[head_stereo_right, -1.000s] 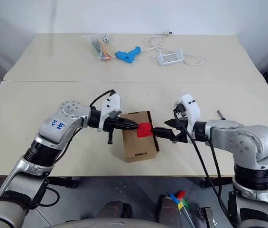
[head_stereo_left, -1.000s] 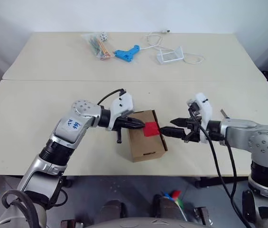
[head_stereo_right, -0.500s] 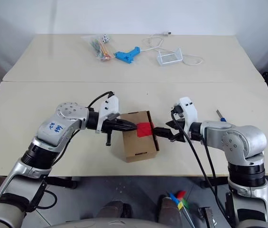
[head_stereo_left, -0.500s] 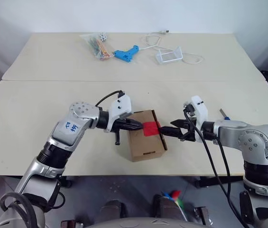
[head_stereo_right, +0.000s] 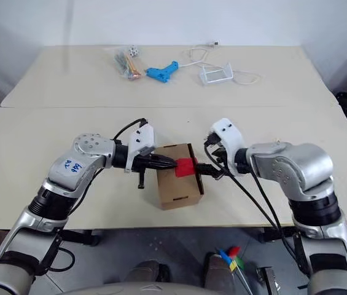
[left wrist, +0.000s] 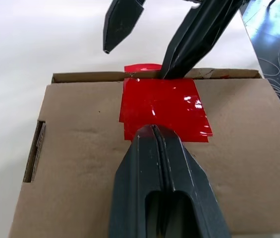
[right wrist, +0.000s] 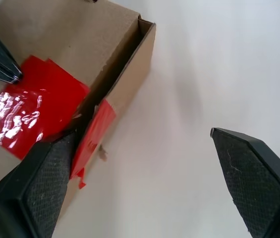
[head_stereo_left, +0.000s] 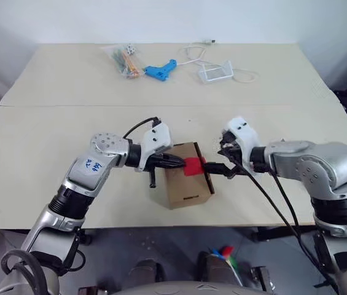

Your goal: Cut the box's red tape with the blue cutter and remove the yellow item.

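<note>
The brown cardboard box [head_stereo_left: 185, 187] stands near the table's front edge, with the red tape [head_stereo_left: 193, 166] across its top and folded over its right edge. My left gripper [head_stereo_left: 181, 163] is shut, and its tip rests on the box top at the tape's left edge [left wrist: 153, 130]. My right gripper [right wrist: 142, 134] is open at the box's right side. One of its fingers [right wrist: 55, 163] touches the tape at the top edge, and the other hangs over bare table. The blue cutter and the yellow item are out of view.
At the back of the table lie a light-blue gun-shaped tool [head_stereo_left: 163, 69], a clear bag of coloured sticks [head_stereo_left: 126, 60], and a clear stand with a white cable [head_stereo_left: 217, 72]. A seam [head_stereo_left: 69, 106] runs across the table behind the box.
My right gripper has come closer to the box and rolled, so one finger now sits at the tape on the box's right edge. The left gripper has kept still.
</note>
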